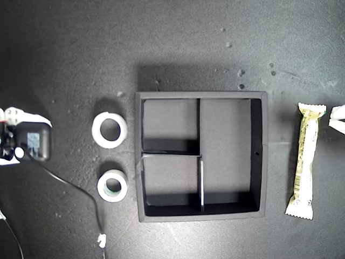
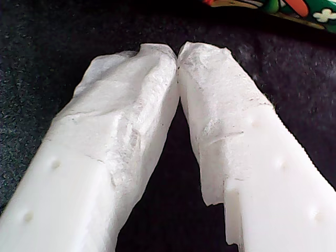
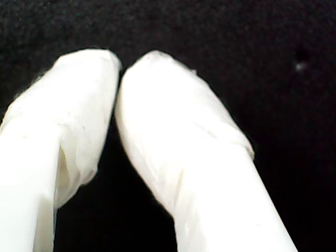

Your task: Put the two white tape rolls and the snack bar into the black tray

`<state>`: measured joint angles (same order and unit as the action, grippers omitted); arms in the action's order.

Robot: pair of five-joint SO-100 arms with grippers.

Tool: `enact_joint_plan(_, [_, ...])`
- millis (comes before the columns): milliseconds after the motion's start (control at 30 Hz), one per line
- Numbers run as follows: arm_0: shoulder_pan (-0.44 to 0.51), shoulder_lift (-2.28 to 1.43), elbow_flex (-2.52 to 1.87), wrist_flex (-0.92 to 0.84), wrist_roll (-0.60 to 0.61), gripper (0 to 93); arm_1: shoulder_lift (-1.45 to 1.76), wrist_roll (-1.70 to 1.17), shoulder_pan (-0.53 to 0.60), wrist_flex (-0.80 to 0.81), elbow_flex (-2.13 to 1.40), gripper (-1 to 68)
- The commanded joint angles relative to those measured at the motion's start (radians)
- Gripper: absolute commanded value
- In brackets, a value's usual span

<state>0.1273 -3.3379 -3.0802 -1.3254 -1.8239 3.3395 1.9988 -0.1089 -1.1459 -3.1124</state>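
Wrapped in white padding, the fingertips [image 2: 157,79] of my first pincer [image 2: 177,52] fill its wrist view, tips pressed together with nothing between them, hanging over dark speckled surface [image 2: 63,37]; just past the tips a strip of something brightly printed [image 2: 273,6] peeks in at the picture's edge, too little of it to name. Over to my second pincer [image 3: 119,65]: same story, two white padded fingers [image 3: 173,131] meeting at the tips, empty, only black surface beyond them. Which of the two arms is which in the exterior view, I cannot tell from these wrist pictures. In that exterior view an arm [image 1: 24,140] sits at the exterior view's left edge, with a cable [image 1: 70,186] trailing from it, and a sliver of white [image 1: 338,118] shows at the exterior view's right edge. Nearest the arm at the exterior view's left lie the plain white tape roll [image 1: 109,129] and the tape roll with the greenish core [image 1: 112,185], both flat on the surface, apart from each other and just outside the black tray [image 1: 259,208]. All three tray sections stand bare. Beyond the tray's far wall, close to that white sliver, lies the snack bar [image 1: 306,161], lengthwise alongside the tray, not touching it.
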Motion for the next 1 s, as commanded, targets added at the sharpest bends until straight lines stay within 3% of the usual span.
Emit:
enact_joint_plan(0, [-0.002,-0.048,-0.058,0.009,0.052,0.0,0.008,0.005,-0.029,0.041,-0.012,-0.5])
enact_joint_plan(100, [-0.011,-0.048,-0.058,0.077,0.138,1.0,0.008,-0.193,-0.032,0.12,-0.012,-0.4])
enact_joint_plan(300, [-0.014,-0.048,-0.026,0.295,0.334,15.1,0.008,-0.364,-0.009,0.267,-0.012,-0.5])
enact_joint_plan(533, [-0.041,-0.049,0.087,0.488,0.586,23.5,0.008,-0.634,0.025,0.581,0.018,-0.4])
enact_joint_plan(733, [-0.037,0.098,0.232,0.545,0.701,23.7,-0.006,-0.816,0.057,0.568,0.202,-0.2])
enact_joint_plan(900, [0.0,0.626,0.534,0.577,0.764,23.1,-0.009,-0.95,0.095,0.549,0.333,-0.1])
enact_joint_plan(967, [0.002,0.822,0.646,0.56,0.775,23.1,-0.011,-0.98,0.126,0.535,0.357,3.9])
